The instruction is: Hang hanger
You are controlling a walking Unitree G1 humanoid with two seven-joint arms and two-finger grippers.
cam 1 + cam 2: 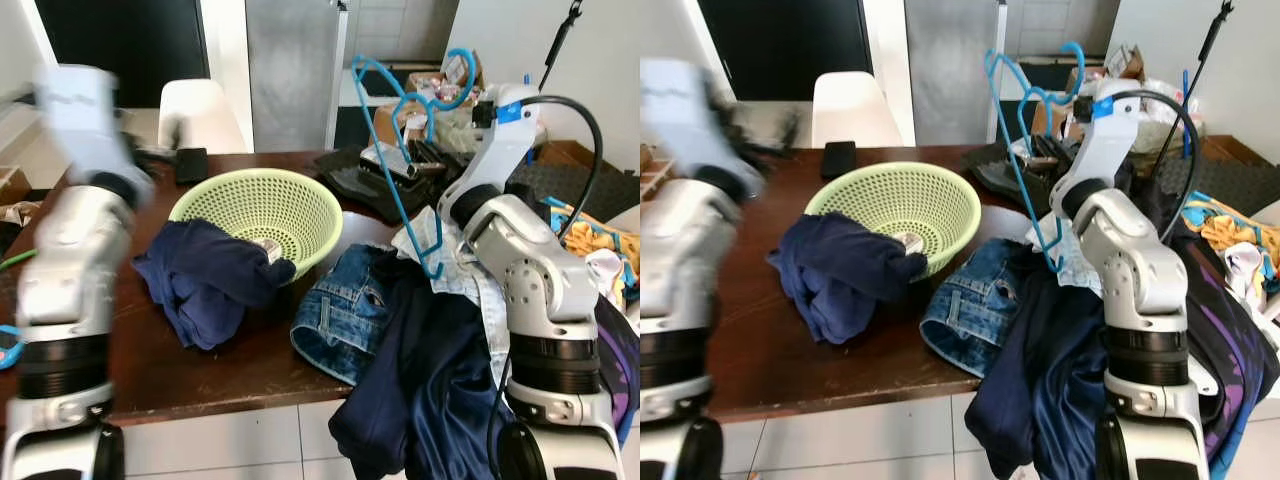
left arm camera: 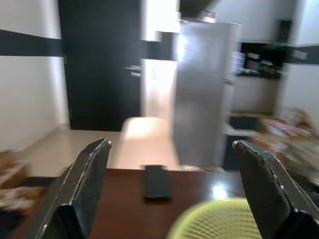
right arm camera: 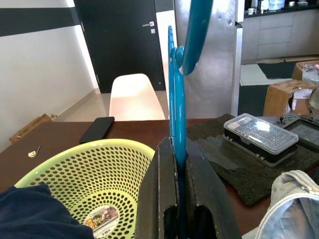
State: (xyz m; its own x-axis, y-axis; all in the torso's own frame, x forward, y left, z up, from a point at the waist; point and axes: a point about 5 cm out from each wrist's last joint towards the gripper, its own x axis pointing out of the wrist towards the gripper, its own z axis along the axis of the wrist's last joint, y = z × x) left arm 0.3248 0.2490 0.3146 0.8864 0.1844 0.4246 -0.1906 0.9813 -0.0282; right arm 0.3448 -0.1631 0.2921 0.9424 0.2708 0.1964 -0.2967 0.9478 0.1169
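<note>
A blue plastic hanger (image 3: 178,104) is pinched edge-on between the fingers of my right gripper (image 3: 178,149), which is shut on it. In the eye views the hanger (image 1: 396,172) is held up over the right side of the brown table (image 1: 240,365), hook uppermost, its lower end hanging down to the clothes. My right arm (image 1: 500,130) reaches up to the right of it. My left gripper (image 2: 174,194) is raised at the far left of the table, blurred, open with nothing between its fingers.
A green perforated basket (image 1: 262,210) sits mid-table with a dark blue garment (image 1: 205,275) draped from it. Jeans (image 1: 345,305) and navy cloth (image 1: 420,400) spill over the front right edge. Behind are a black phone (image 1: 190,163), a white chair (image 1: 200,115) and a clear plastic case (image 3: 261,137).
</note>
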